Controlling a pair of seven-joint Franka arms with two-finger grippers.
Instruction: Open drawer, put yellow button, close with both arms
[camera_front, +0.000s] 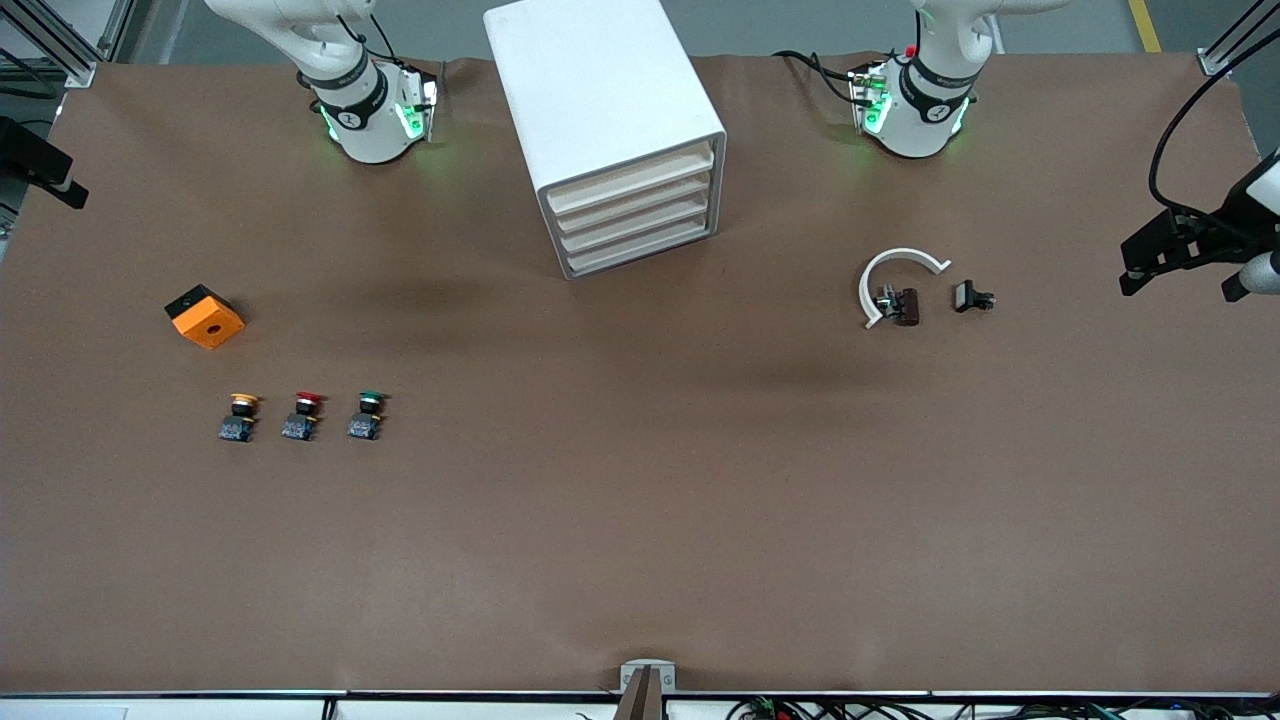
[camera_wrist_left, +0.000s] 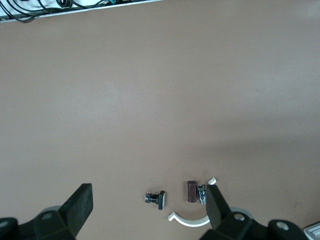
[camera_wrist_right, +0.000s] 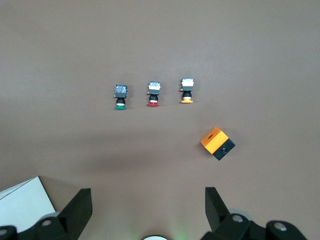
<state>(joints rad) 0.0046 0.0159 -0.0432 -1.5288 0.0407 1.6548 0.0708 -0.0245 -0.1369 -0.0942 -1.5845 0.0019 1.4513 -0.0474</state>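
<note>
The white cabinet (camera_front: 605, 130) stands at the table's back middle, between the two arm bases. Its top drawer (camera_front: 630, 178) is shut, like the three below it. The yellow button (camera_front: 240, 415) lies toward the right arm's end of the table, beside a red button (camera_front: 303, 414) and a green one (camera_front: 367, 414). It also shows in the right wrist view (camera_wrist_right: 186, 90). My right gripper (camera_wrist_right: 147, 207) is open and empty, high over bare table. My left gripper (camera_wrist_left: 148, 207) is open and empty, high over small parts. Both grippers show in the front view.
An orange and black box (camera_front: 205, 317) lies farther from the front camera than the buttons. A white curved piece (camera_front: 895, 270), a brown part (camera_front: 905, 305) and a small black part (camera_front: 972, 297) lie toward the left arm's end. Black equipment (camera_front: 1190, 240) overhangs that end's edge.
</note>
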